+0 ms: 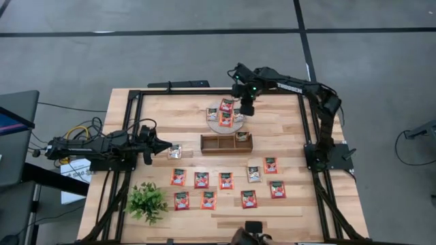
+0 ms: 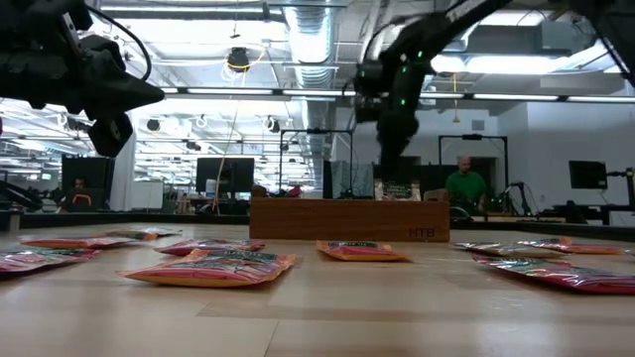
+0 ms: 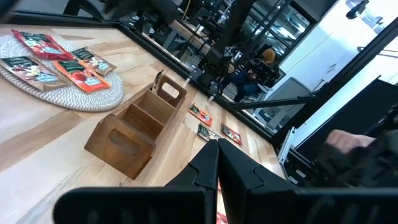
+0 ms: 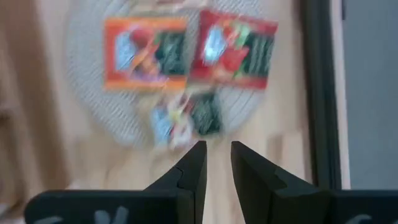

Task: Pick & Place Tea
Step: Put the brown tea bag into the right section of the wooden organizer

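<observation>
On a pale wooden table (image 1: 286,116) ringed by a black frame, red-orange tea sachets (image 1: 226,180) are lying in two loose rows along the near side, with a silvery one (image 1: 254,174) among them and another silvery sachet (image 1: 176,152) sitting alone just beside the left gripper (image 1: 165,143). A long brown wooden tray (image 1: 225,143) is standing between those rows and the round woven mat (image 1: 216,121), and one sachet is leaning in the tray's right-hand compartment. A small green plant (image 1: 146,201) is occupying the near left corner. Three or four more sachets (image 4: 145,51) are resting on the mat. The right gripper (image 1: 246,109) is hanging over the mat's right edge, its fingers (image 4: 191,167) standing a narrow gap apart with nothing between them in the wrist view; they are not touching a sachet. The right arm is reaching in from its base at the table's right side, folded at the elbow, with the wrist pointing down. The left arm is held well above the table, reaching in across the left edge, its fingers pressed together and gripping nothing, pointing toward the tray. In the room beyond the table, a person in green (image 2: 464,183) is sitting at a desk.
</observation>
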### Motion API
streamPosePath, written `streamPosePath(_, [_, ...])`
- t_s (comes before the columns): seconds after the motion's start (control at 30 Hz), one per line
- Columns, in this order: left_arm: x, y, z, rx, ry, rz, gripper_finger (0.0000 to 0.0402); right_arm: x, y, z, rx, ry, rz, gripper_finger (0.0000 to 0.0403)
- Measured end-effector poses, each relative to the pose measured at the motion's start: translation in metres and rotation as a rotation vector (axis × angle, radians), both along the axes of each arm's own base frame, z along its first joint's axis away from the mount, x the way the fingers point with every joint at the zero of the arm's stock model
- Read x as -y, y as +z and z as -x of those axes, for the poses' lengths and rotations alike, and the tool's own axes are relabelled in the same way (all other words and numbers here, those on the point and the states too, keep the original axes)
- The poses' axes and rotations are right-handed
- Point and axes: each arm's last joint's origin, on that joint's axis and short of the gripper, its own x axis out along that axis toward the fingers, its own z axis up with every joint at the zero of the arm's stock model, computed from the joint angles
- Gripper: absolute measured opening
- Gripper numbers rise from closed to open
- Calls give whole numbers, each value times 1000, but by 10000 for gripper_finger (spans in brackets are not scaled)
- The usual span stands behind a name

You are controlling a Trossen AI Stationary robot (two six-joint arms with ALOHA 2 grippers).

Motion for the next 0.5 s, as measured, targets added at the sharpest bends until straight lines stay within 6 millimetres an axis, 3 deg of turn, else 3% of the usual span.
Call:
streamPosePath(0.2, [0, 0, 0, 0, -6, 1, 0, 17, -31, 2, -76, -42, -48, 68])
streamPosePath(0.5, [0, 0, 0, 0, -8, 1, 0, 24, -51, 0, -108, -46, -84, 68])
